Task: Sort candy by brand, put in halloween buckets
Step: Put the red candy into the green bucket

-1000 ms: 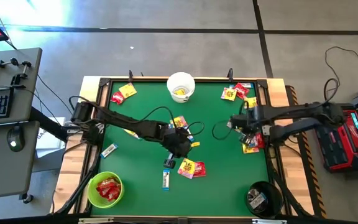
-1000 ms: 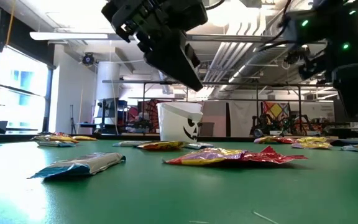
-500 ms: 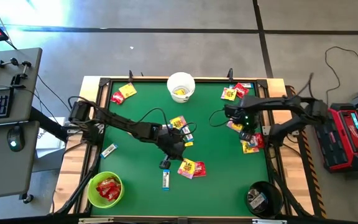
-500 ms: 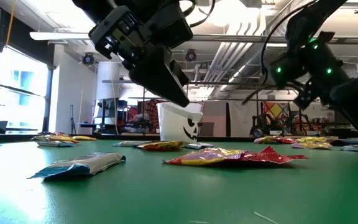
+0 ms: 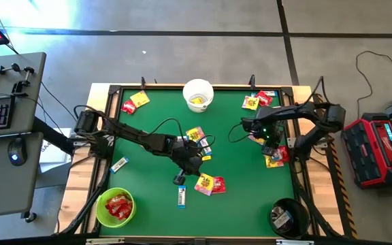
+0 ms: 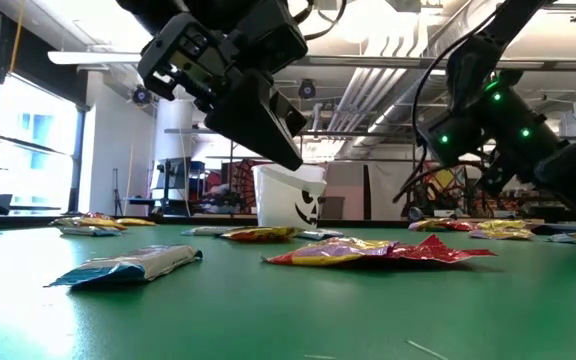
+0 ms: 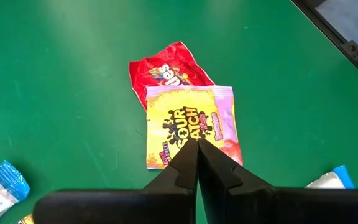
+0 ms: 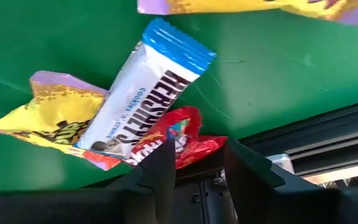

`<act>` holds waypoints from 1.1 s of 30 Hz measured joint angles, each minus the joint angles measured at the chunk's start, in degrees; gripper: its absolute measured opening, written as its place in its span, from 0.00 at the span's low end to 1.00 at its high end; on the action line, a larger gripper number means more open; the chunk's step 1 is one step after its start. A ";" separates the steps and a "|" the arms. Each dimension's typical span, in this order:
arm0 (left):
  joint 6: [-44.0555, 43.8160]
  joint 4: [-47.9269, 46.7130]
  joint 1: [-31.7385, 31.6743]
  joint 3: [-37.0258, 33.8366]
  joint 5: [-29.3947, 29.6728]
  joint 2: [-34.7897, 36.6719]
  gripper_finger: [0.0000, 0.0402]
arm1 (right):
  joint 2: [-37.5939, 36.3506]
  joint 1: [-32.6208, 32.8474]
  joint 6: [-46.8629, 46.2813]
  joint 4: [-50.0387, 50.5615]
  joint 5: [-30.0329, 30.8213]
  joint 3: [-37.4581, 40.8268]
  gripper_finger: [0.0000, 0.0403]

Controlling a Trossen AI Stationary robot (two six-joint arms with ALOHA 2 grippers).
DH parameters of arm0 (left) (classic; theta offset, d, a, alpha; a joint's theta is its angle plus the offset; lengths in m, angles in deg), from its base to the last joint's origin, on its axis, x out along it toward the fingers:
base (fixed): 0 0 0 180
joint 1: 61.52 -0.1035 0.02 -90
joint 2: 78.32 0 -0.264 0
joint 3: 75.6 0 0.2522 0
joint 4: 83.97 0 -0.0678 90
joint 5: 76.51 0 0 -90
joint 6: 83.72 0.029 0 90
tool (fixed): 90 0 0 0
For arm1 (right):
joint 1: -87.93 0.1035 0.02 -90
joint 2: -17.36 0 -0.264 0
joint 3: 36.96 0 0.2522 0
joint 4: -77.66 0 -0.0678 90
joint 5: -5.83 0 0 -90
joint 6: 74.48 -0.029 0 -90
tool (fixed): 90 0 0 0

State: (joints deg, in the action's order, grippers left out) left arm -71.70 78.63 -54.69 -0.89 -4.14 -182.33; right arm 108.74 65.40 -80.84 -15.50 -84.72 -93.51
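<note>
My left gripper [image 7: 196, 143] hovers shut over mid-table, just above a yellow packet [image 7: 191, 124] that overlaps a red packet [image 7: 166, 71]. My right gripper [image 8: 197, 152] stands open above a small heap near the table's right edge. There a white-and-blue bar [image 8: 145, 87] lies across a yellow packet [image 8: 55, 115] and a red packet [image 8: 185, 137]. In the high view the white bucket [image 5: 198, 94] stands at the far edge. The lime green bucket [image 5: 115, 207], holding red packets, is near left. The black bucket [image 5: 286, 216] is near right. More candy lies scattered flat on the green table.
A white-and-blue bar [image 5: 181, 197] lies near the front edge and another [image 5: 119, 164] toward the left. Candy clusters sit at the far left [image 5: 135, 102] and far right [image 5: 257, 101] corners. A raised black frame [image 5: 298, 177] borders the table.
My left gripper, still shut, has sunk a little and shifted toward the near edge, over the yellow and red packets. My right arm has swung and its gripper has tipped to the right and come down toward the candy heap by the right edge, its fingers still apart.
</note>
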 joint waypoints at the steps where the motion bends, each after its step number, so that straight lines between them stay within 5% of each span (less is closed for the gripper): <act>1: 0.25 0.00 0.00 0.00 -0.05 0.00 0.00 | 0.35 0.00 0.25 -0.44 -0.12 0.00 0.30; 16: 1.20 -1.11 0.00 0.00 -0.17 0.00 0.00 | 6.49 -3.85 1.72 -2.60 -3.07 0.00 0.38; 20: 1.15 -1.29 0.00 0.00 -0.20 0.00 0.00 | 6.97 -5.22 2.31 -3.11 -4.24 0.02 0.28; 25: 1.13 -1.27 0.02 0.02 -0.19 0.00 0.00 | 6.96 -5.68 2.36 -3.01 -4.41 -0.06 0.03; 33: 0.60 -1.25 0.00 0.02 0.10 0.00 0.00 | 2.78 -2.17 1.21 2.23 0.41 -3.55 0.01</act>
State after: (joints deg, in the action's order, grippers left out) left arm -71.11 77.38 -54.69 -0.87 -4.04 -182.33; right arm 111.52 63.23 -79.63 -13.27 -84.31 -97.06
